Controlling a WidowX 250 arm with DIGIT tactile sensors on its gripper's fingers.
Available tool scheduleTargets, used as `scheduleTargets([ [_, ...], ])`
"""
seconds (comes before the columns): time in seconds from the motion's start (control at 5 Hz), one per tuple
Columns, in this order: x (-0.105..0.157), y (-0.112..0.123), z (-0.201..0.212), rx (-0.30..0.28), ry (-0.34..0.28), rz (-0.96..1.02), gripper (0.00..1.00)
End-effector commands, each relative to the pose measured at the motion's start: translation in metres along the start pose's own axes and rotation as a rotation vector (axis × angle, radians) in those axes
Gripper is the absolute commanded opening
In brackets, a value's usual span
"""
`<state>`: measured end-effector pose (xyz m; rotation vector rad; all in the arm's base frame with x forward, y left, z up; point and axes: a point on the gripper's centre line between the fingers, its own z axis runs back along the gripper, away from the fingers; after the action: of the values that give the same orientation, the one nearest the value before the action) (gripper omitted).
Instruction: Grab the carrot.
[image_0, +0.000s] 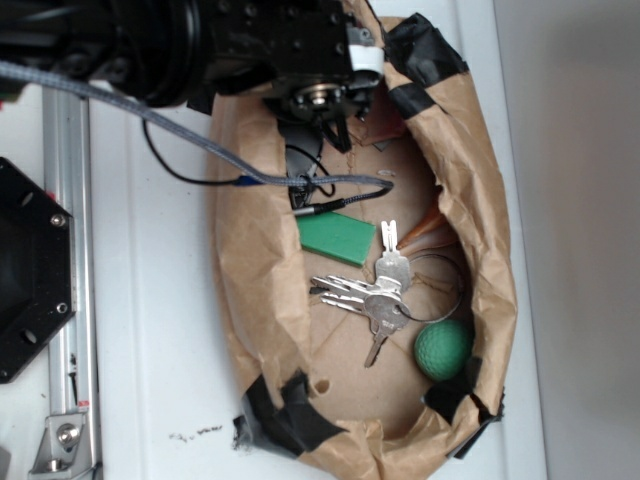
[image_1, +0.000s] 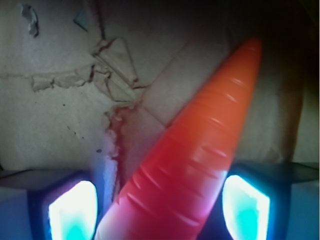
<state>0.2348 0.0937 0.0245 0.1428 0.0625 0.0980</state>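
In the wrist view the orange carrot (image_1: 200, 150) lies slanted on the cardboard floor, its tip pointing up and to the right. Its thick end passes between my two fingers. My gripper (image_1: 159, 207) is open and straddles that thick end. The right pad (image_1: 245, 205) is almost against the carrot, while a narrow gap shows beside the left pad (image_1: 72, 210). In the exterior view my gripper (image_0: 325, 110) is lowered into the top end of the paper-lined box (image_0: 490, 250), and the arm hides the carrot there.
Further down the box lie a flat green block (image_0: 337, 238), a bunch of keys (image_0: 375, 295), a green dimpled ball (image_0: 443, 348) and an orange-brown seashell (image_0: 432, 228) by the right wall. A grey cable (image_0: 200, 140) runs across from the left.
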Motion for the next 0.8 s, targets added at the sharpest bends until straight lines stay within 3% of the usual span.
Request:
scheduleTargets([
  [0.0, 0.001, 0.015, 0.010, -0.023, -0.055, 0.064, 0.00],
  [0.4, -0.001, -0.005, 0.022, -0.078, -0.043, 0.013, 0.00],
  [0.6, 0.000, -0.038, 0.062, -0.170, -0.092, -0.042, 0.00],
])
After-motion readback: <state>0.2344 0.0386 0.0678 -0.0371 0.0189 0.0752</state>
